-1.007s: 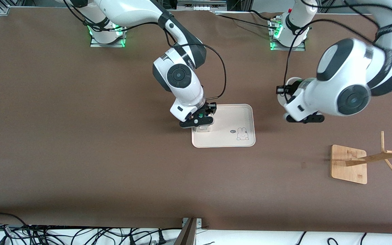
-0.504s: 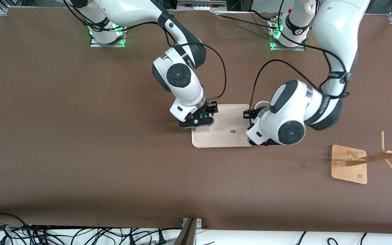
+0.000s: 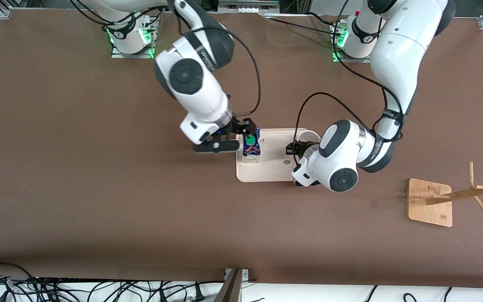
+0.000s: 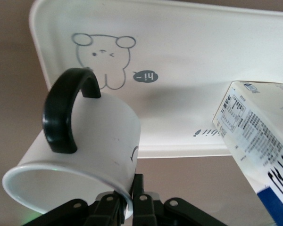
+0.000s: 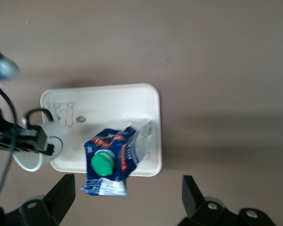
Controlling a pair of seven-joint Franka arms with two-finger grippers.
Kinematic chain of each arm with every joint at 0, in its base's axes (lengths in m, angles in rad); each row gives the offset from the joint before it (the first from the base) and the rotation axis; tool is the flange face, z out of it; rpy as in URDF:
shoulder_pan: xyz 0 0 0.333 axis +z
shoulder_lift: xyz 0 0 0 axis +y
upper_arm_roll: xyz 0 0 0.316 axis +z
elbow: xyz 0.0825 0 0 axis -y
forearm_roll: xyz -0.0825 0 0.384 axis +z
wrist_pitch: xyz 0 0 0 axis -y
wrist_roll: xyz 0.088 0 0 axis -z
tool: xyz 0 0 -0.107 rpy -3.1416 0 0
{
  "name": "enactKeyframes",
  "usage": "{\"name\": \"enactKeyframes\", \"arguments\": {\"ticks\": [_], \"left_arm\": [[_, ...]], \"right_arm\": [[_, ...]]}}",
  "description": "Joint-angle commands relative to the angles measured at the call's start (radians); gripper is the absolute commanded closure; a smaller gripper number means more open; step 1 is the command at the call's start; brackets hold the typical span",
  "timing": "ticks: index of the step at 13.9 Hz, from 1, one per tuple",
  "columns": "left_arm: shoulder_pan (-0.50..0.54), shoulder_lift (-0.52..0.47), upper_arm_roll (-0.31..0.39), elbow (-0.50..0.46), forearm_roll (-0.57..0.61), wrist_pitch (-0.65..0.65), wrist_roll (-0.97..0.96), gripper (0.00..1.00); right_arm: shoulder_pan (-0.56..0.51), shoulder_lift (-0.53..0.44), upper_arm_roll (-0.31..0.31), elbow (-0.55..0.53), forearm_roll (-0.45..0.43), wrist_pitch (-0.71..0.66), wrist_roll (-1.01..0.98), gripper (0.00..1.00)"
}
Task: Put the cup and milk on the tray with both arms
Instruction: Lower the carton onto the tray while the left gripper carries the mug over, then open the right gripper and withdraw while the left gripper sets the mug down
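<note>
The cream tray [image 3: 273, 167] lies mid-table. The milk [image 3: 251, 146], blue and white with a green cap, stands upright on the tray's end toward the right arm. My right gripper [image 3: 241, 132] is open and empty above the milk; in the right wrist view its fingers [image 5: 61, 197] stand wide apart, clear of the milk [image 5: 108, 162]. My left gripper [image 3: 298, 149] is shut on the rim of the white cup [image 3: 308, 136] and holds it tilted over the tray's end toward the left arm. The left wrist view shows the cup [image 4: 99, 141], its black handle, the tray [image 4: 203, 56] and the milk [image 4: 259, 136].
A wooden rack with a square base [image 3: 430, 202] stands toward the left arm's end, nearer the front camera than the tray. Cables [image 3: 78, 289] lie along the table's near edge. Bare brown table surrounds the tray.
My right gripper has let go of the milk, risen and drawn back toward its base. My left arm has carried the cup from beside the tray to over its end.
</note>
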Motion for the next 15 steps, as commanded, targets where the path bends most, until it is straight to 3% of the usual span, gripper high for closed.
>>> {"name": "enactKeyframes", "arguments": {"ticks": [1,3,4,5,6,10,15], "left_arm": [[-0.005,0.038,0.001,0.035,-0.024,0.002,-0.021,1.00],[-0.007,0.038,0.001,0.034,-0.025,0.002,-0.024,1.00],[-0.005,0.038,0.001,0.034,-0.022,0.002,-0.031,1.00],[-0.005,0.038,0.004,0.034,-0.014,0.002,-0.028,0.09],[-0.001,0.035,0.004,0.034,-0.002,0.001,-0.024,0.00],[0.009,0.030,0.004,0.034,-0.002,-0.006,-0.026,0.00],[0.038,-0.034,0.005,0.046,0.003,-0.044,-0.023,0.00]], "right_arm": [[-0.103,-0.083,0.003,-0.017,0.023,-0.089,-0.104,0.00],[-0.168,-0.129,-0.026,-0.027,0.016,-0.174,-0.210,0.00],[-0.170,-0.147,-0.073,-0.035,0.015,-0.205,-0.256,0.00],[-0.170,-0.180,-0.119,-0.059,0.014,-0.222,-0.293,0.00],[-0.170,-0.216,-0.148,-0.102,0.014,-0.229,-0.327,0.00],[-0.170,-0.396,-0.250,-0.311,0.005,-0.229,-0.466,0.00],[-0.222,-0.571,-0.244,-0.487,-0.119,-0.230,-0.535,0.00]]}}
